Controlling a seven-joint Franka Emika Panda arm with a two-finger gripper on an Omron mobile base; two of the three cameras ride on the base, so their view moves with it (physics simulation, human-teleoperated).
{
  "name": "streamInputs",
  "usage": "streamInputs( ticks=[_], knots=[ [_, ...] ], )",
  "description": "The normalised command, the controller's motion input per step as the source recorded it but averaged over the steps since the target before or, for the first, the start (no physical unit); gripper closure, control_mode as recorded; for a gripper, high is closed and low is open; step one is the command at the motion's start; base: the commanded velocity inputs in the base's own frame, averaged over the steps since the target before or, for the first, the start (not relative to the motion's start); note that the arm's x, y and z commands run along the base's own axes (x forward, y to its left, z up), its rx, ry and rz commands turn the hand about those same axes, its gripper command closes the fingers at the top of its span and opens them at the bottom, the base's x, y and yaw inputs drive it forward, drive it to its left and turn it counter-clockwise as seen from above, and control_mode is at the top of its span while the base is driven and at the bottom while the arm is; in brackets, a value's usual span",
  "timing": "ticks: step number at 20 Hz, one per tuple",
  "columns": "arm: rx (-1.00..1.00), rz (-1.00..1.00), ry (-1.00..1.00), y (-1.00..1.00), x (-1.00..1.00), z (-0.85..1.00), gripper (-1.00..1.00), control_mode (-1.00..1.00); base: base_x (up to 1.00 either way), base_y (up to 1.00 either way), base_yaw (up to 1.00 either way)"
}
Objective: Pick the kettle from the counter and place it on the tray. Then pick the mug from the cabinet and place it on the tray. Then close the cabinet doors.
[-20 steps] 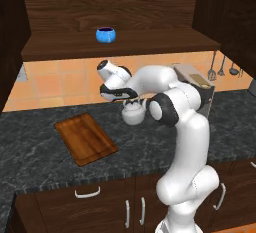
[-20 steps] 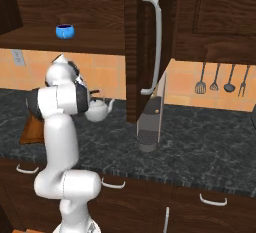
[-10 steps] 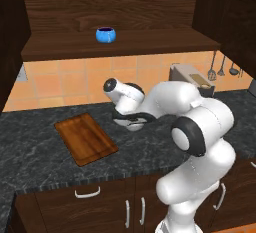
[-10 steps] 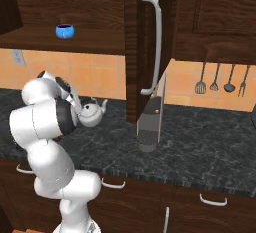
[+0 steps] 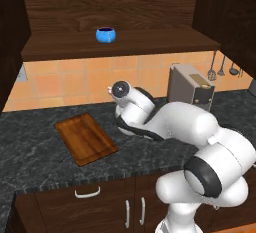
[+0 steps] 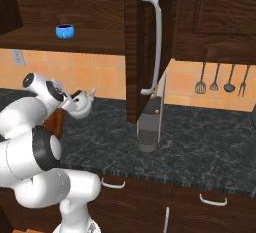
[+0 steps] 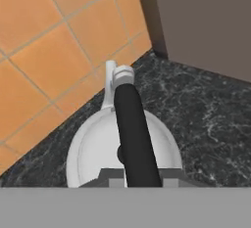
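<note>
1. Progress is judged to be at the first step: the kettle (image 6: 82, 105) is held up off the counter (image 5: 35, 152), beside the arm, and has not yet been brought to the tray (image 5: 86, 138).
2. Remaining work, as can be judged: the kettle is to be set on the tray, the mug (image 5: 105, 35) is to be fetched and placed beside it, and the cabinet doors (image 6: 150, 47) are to be closed.
3. Cabinet (image 5: 120, 7) is seen open above the counter; its wooden shelf carries the blue mug, which stands alone near the middle.
4. One open door with a long silver bar handle is seen in the right base view, standing out towards the camera.
5. Worktop is of dark speckled stone, with orange wall tiles (image 5: 60, 82) behind it and dark wood drawers below.
6. A grey coffee machine (image 5: 190, 86) stands on the counter to the right of the arm; utensils (image 6: 222, 79) hang on the wall further right.
7. The tray lies flat on the counter to the left of the arm, with nothing on it.
8. The gripper (image 7: 136, 173) is closed on the dark arched handle of the kettle, as the hand view shows; the white lid and the spout are seen under it.
</note>
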Motion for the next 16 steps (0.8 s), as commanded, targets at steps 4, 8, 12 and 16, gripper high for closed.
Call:
streamInputs(
  ticks=[4, 8, 12, 16],
  knots=[
    [-0.02, 0.21, 0.0, 0.8, -0.5, 0.31, 1.0, -1.0, 0.0, 0.0, 0.0],
    [0.0, 0.18, 0.0, 0.96, -0.41, 0.2, 1.0, -1.0, 0.0, 0.0, 0.0],
    [0.0, 0.19, 0.0, 0.95, -0.29, 0.0, 1.0, -1.0, 0.0, 0.0, 0.0],
    [0.0, 0.07, 0.0, 0.64, 0.0, -0.03, 1.0, -1.0, 0.0, 0.0, 0.0]
  ],
)
